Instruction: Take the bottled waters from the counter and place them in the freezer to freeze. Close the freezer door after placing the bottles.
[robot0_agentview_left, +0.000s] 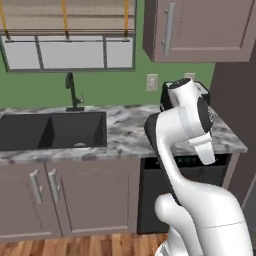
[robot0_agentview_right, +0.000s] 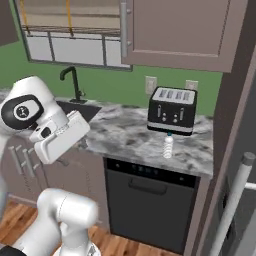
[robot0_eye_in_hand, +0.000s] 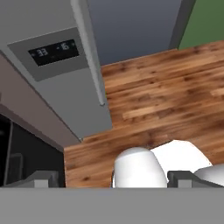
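A small whitish bottled water (robot0_agentview_right: 168, 146) stands upright on the marbled counter (robot0_agentview_right: 125, 135), just in front of the toaster. My arm is folded up over the counter's front edge, with the hand turned away from the bottle. In the hand view my gripper (robot0_eye_in_hand: 115, 180) is open, its two fingertips (robot0_eye_in_hand: 41, 178) far apart with nothing between them. It looks at the grey freezer door (robot0_eye_in_hand: 65, 92), with its dark dispenser panel (robot0_eye_in_hand: 54, 51) and long bar handle (robot0_eye_in_hand: 89, 52). The same handle (robot0_agentview_right: 234, 200) shows at the right edge of the right base view. The freezer's inside is hidden.
A black toaster (robot0_agentview_right: 172, 111) stands at the back of the counter. The black sink (robot0_agentview_left: 50, 130) and its faucet (robot0_agentview_left: 73, 92) lie to the left. A black dishwasher (robot0_agentview_right: 150, 200) sits under the counter. A wall cabinet (robot0_agentview_right: 175, 30) hangs overhead. Wood floor (robot0_eye_in_hand: 166, 96) lies before the fridge.
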